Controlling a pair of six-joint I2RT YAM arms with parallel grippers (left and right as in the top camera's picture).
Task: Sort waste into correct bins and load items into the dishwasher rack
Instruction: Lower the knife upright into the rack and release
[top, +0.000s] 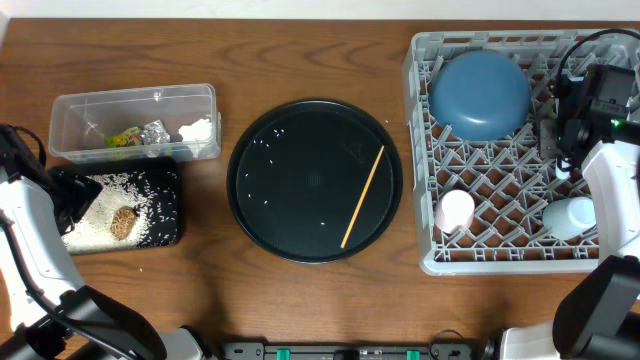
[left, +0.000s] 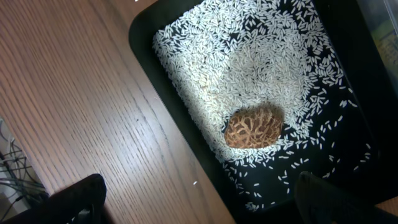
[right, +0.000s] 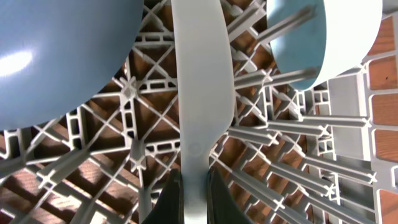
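Gripping white knife (right: 199, 81) by its handle between right jaws, over rack (right: 280, 132)

Table contents:
- 10 o'clock: clear tub (top: 130, 92) holding wrapper (top: 124, 139), foil (top: 153, 132), tissue (top: 196, 129).
- 8 o'clock: black rectangular tray (top: 168, 205) with rice (top: 100, 205), brown scrap (top: 124, 221).
- Centre: round black tray (top: 300, 140), chopstick (top: 362, 197), stray grains.
- 3 o'clock: grey rack (top: 416, 160) with blue bowl (top: 480, 95), pink cup (top: 455, 212), pale-blue cup (top: 570, 217).
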